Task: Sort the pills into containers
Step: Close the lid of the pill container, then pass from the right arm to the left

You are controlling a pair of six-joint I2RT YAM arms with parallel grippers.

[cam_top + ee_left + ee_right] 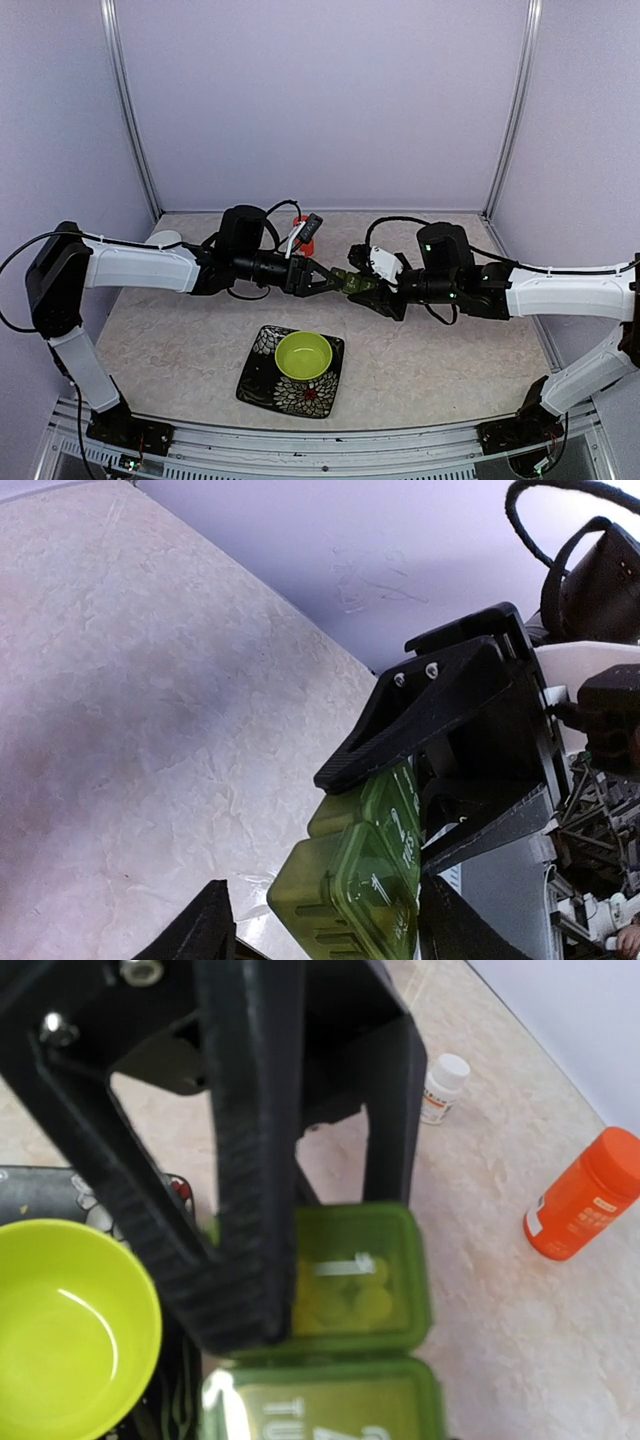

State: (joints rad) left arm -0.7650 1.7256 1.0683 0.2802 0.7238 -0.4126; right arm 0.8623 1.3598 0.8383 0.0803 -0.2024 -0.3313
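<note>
Left pincer (328, 282): we saw it spread, fingers straddling one end of the pillbox (345, 885), with a gap on one side | right pincer (362, 289): we saw it pinching the pillbox's other end | lime bowl (303, 354) on patterned plate (262, 380): base-side of both pincers | orange bottle (585, 1205): beyond the left pincer.

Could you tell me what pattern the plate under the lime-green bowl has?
The plate is black with white flowers, clearest in the top external view.
</note>
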